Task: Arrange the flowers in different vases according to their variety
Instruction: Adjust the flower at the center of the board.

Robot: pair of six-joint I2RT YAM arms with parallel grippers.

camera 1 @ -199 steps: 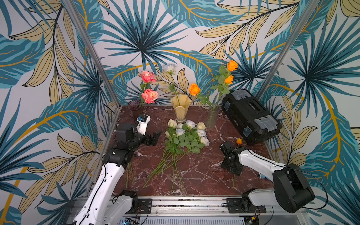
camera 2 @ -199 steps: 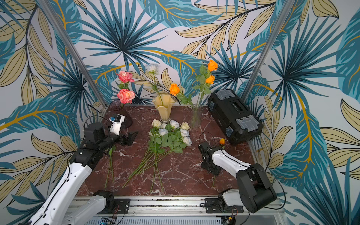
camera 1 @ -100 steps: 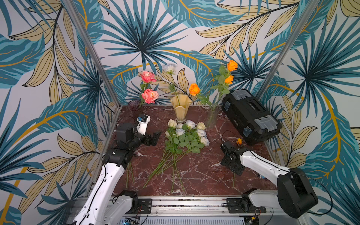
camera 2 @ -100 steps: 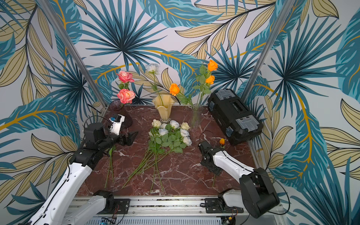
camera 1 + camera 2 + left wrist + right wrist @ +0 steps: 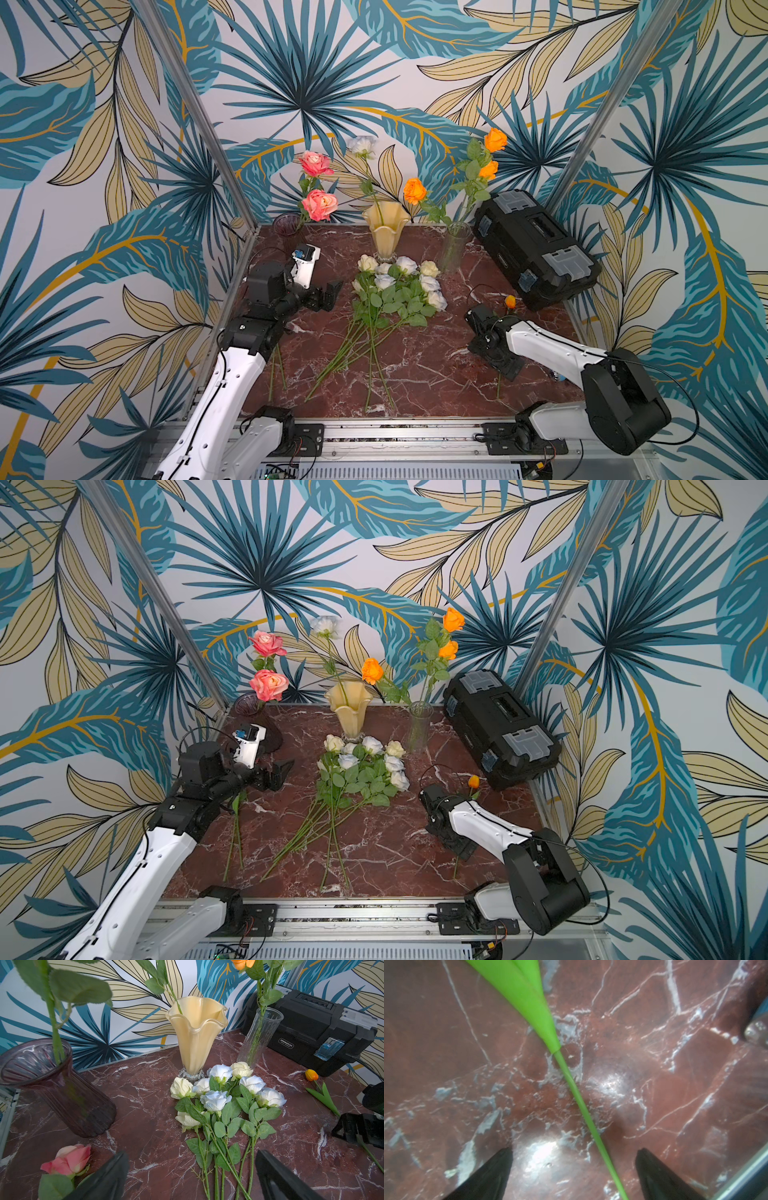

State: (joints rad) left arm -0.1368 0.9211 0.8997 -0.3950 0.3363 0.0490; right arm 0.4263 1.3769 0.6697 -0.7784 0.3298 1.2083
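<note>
**Flowers (image 5: 395,291) loose on the table (image 5: 415,374), both claws released**

A bunch of white and cream roses (image 5: 365,766) lies mid-table, heads toward the far side, just in front of the cream vase (image 5: 384,232), which holds one pale rose (image 5: 361,145). The purple vase (image 5: 286,226) at far left holds two pink roses (image 5: 319,205). The clear vase (image 5: 455,249), right of the cream one, holds three orange roses (image 5: 414,191). A black toolbox (image 5: 536,249) sits at far right.

The right arm reaches from its near-right base toward the left and far side, wrist bent down. The right claw (image 5: 574,1150) points at the table, jaws spread on either side of the green stem of the orange tulip (image 5: 510,301), touching neither side of it.

The left arm rises from the near-left base. The left claw (image 5: 191,1154) is held roughly level above the table, jaws wide apart and gripping nothing. A pink bud (image 5: 68,1159) lies on the table under the arm.
</note>
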